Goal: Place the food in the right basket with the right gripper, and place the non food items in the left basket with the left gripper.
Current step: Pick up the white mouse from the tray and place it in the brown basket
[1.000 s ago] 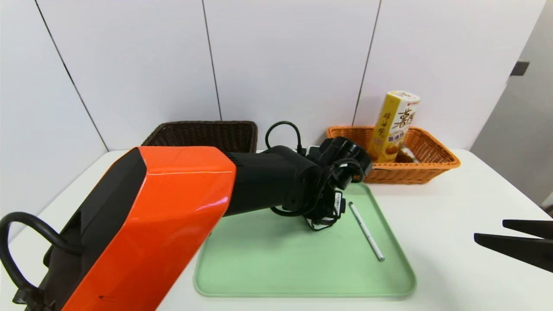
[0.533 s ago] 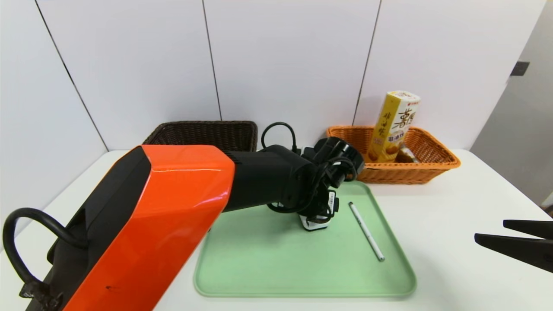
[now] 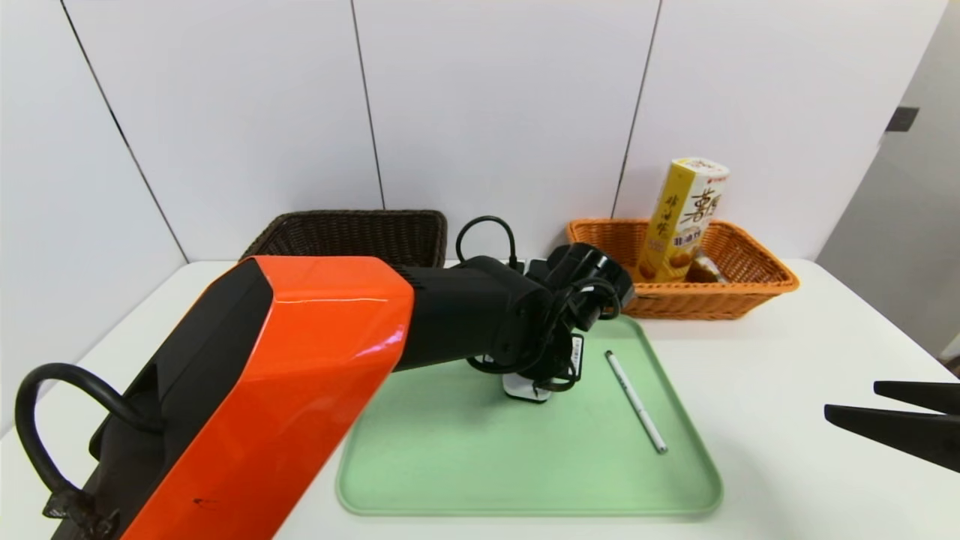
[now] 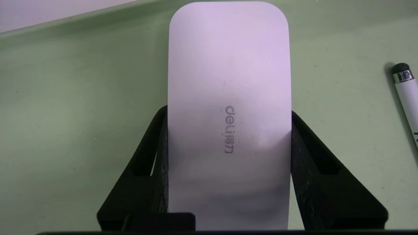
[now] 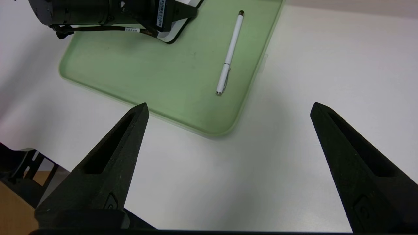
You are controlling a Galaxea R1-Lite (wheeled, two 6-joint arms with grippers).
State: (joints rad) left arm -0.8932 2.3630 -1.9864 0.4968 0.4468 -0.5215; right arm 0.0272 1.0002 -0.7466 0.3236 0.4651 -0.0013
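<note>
Two non-food things are waiting on the green tray [image 3: 450, 480]: the left gripper [image 4: 228, 137] is pinching the white Deli device in its jaws, the pen [image 3: 636, 402] is lying free, and the right gripper [image 5: 228, 137] is hanging spread at the right

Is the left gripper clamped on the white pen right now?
No, the left gripper has its fingers against both sides of the white Deli device, while the white pen lies apart on the green tray.
</note>
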